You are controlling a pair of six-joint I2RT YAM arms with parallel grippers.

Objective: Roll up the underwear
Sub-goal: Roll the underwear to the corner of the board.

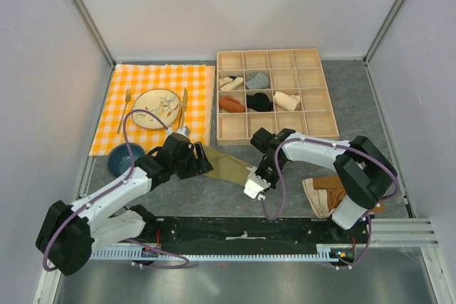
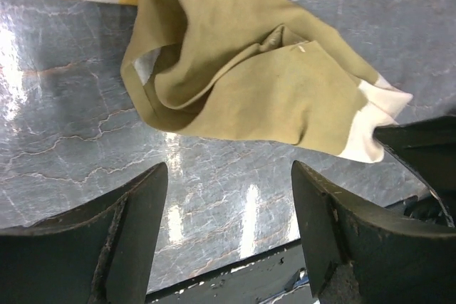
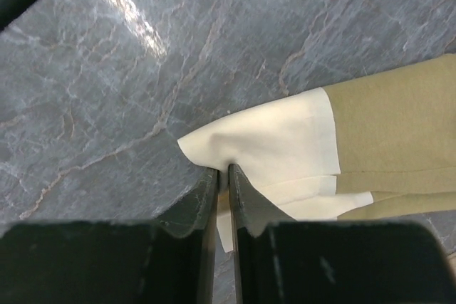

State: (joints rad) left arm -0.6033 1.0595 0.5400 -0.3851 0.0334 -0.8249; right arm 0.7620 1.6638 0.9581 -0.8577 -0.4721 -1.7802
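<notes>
The olive-khaki underwear point(image 1: 226, 167) lies crumpled on the grey table between my two arms, its cream waistband end toward the right. In the left wrist view the underwear point(image 2: 249, 69) lies just beyond my left gripper point(image 2: 229, 204), which is open over bare table with nothing between its fingers. In the top view the left gripper point(image 1: 203, 161) sits at the fabric's left end. My right gripper point(image 1: 255, 176) is at the right end. The right wrist view shows the right gripper point(image 3: 223, 170) shut on a corner of the cream waistband point(image 3: 271, 140).
A wooden compartment tray point(image 1: 313, 94) holding several rolled garments stands at the back. An orange checked cloth point(image 1: 157, 76) with a plate point(image 1: 155, 108), fork and knife lies back left, with a dark blue bowl point(image 1: 125, 156) beside it. A brown and cream garment pile point(image 1: 328, 190) lies right.
</notes>
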